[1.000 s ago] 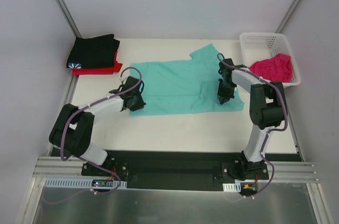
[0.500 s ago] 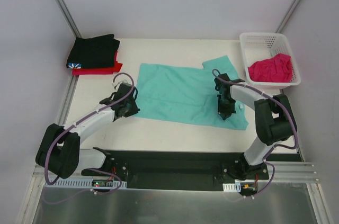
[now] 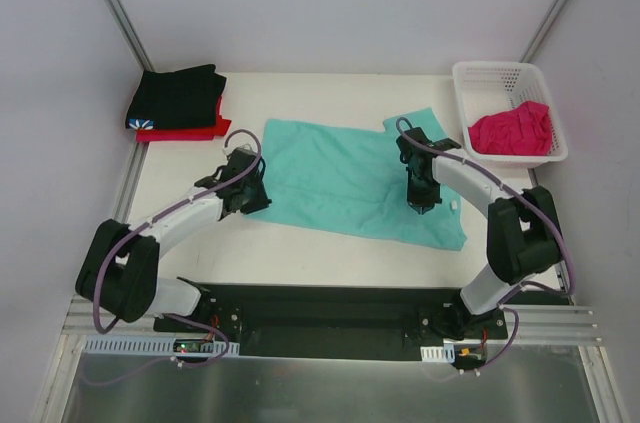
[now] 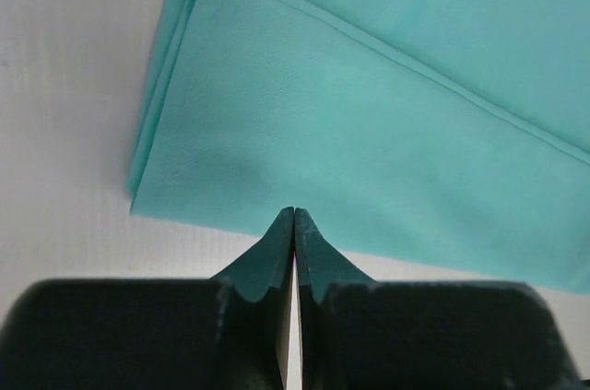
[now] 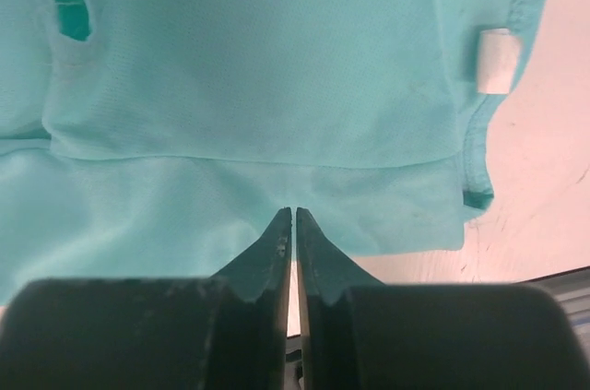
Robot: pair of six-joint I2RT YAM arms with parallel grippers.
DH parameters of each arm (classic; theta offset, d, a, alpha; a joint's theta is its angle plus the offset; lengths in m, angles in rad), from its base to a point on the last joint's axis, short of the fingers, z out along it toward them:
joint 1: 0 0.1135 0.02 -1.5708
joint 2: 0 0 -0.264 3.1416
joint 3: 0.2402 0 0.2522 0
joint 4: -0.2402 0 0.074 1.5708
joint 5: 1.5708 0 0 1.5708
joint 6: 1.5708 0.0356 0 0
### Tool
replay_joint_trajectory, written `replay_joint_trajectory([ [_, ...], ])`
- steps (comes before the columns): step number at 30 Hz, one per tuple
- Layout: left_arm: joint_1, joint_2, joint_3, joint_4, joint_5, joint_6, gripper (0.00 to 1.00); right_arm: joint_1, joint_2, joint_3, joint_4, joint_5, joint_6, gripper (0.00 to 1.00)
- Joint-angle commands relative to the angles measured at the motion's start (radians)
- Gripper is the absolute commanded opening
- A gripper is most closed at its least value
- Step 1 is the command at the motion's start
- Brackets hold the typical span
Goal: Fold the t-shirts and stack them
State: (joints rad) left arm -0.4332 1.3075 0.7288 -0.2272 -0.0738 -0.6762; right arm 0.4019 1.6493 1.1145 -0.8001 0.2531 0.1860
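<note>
The teal-green t-shirt [image 3: 340, 173] lies spread on the tabletop [image 3: 330, 248], its edge at the closed left end effector [image 4: 293, 214] and under the closed right end effector [image 5: 293, 213].

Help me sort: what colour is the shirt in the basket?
That shirt is magenta-pink, clearest in the top external view.

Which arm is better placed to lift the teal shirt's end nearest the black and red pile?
Left. The left gripper sits shut at that end of the teal t-shirt; the right gripper is over the opposite, collar end.
</note>
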Motion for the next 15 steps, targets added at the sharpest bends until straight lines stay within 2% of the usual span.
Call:
replay_joint_trajectory([
  [1,-0.009,0.099,0.009,0.083,0.072,0.026,0.0,0.006,-0.109,0.022,-0.09,0.064,0.03,0.1],
  [5,-0.009,0.179,0.003,0.12,0.106,-0.003,0.0,0.003,-0.167,0.005,-0.123,0.08,0.055,0.13],
  [11,-0.009,0.156,-0.031,0.123,0.078,-0.013,0.0,0.002,-0.223,-0.106,-0.099,0.069,0.124,0.13],
  [15,-0.007,0.138,-0.057,0.121,0.057,-0.005,0.0,-0.009,-0.171,-0.166,-0.076,0.066,0.153,0.11],
])
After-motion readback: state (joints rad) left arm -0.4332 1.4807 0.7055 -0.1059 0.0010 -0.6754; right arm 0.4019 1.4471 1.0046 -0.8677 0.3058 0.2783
